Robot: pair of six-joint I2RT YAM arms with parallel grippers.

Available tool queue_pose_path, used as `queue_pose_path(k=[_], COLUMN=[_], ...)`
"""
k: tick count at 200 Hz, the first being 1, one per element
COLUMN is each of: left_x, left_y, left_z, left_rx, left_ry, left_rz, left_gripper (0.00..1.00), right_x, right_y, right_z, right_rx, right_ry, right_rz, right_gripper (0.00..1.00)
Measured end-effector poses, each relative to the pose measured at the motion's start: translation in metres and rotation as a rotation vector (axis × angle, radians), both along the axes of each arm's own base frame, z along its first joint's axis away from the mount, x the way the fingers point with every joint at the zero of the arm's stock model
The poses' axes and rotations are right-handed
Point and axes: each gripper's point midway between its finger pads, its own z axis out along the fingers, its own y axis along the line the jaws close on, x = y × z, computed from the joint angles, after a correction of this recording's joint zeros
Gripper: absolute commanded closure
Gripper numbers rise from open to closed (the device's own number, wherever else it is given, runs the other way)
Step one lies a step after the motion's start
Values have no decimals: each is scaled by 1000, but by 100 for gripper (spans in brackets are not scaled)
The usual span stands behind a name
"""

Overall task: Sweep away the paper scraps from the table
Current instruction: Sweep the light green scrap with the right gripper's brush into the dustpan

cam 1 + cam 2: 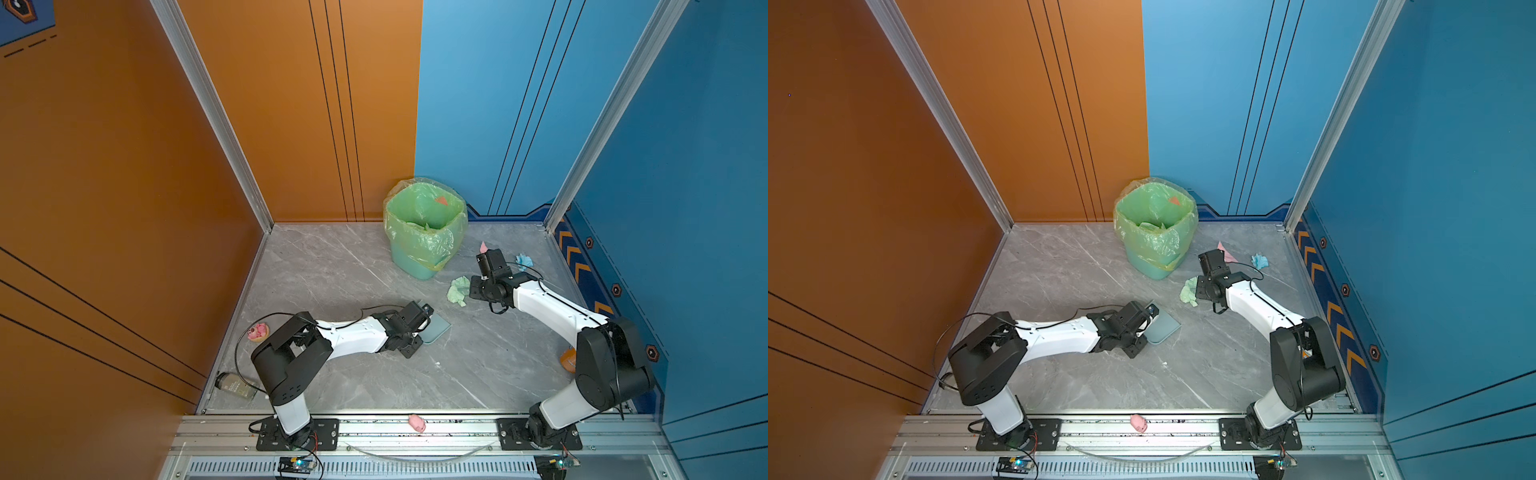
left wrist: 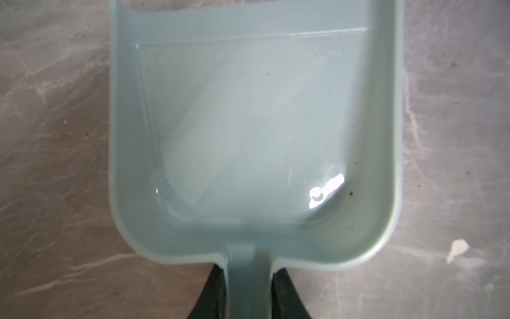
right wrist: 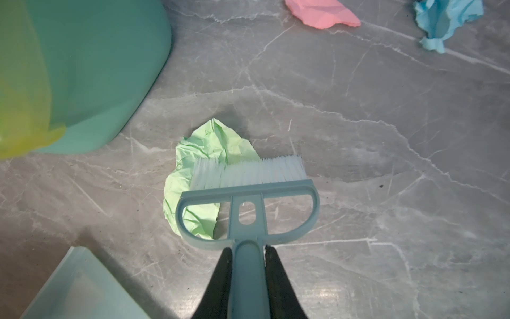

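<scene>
In both top views the grey, white-veined table (image 1: 332,270) fills the lower middle of the frame. A mint plastic bin with a yellow-green liner (image 1: 424,232) stands at centre against the back wall. Right of centre lie three paper scraps: a crumpled pale green wad (image 1: 458,291), a flat pink scrap (image 1: 483,247) above it, and a bright blue wad (image 1: 524,262) further right. A pale blue-grey plastic dustpan (image 1: 437,329) sits below and left of the green wad, apart from it.

In the left wrist view the left gripper (image 2: 248,279) is clamped on the dustpan's handle. The pan lies low over the table, empty but for dark specks.

In the right wrist view the right gripper (image 3: 245,259) is clenched on the handle of a small blue-grey hand brush with white bristles (image 3: 248,193). The brush head hangs over the green wad, which sits off towards one end of the bristles. Whether they press on it I cannot tell.

The step looks like sweeping the green wad into the pan. I would plant the bristles on the wad's far side from the pan, with the wad centred under them. I would bring the pan's lip flat and close, then use short, light strokes, since thin paper skids sideways. The brush should stay clear of the bin.
</scene>
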Motion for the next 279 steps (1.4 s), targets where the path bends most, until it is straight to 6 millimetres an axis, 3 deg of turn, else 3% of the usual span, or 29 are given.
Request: queue_pose_path(k=[57,120,219,279], left_x=[-1,-3,-24,-15], left_y=[-2,-1,22,20], left_z=[0,3,4,11], left_rx=[0,33,114,99], left_ry=[0,32,129,124], left_rz=[-4,-6,3,26], left_gripper=[100,100,100,100], right_x=[-18,-39,-44,-70], right_y=[17,56,61,92], right_z=[-3,-2,-1,-9], right_rx=[32,67,57,35], right_ry=[17,32,28,56], right_rz=[53,211,258,409], right_gripper=[100,100,100,100])
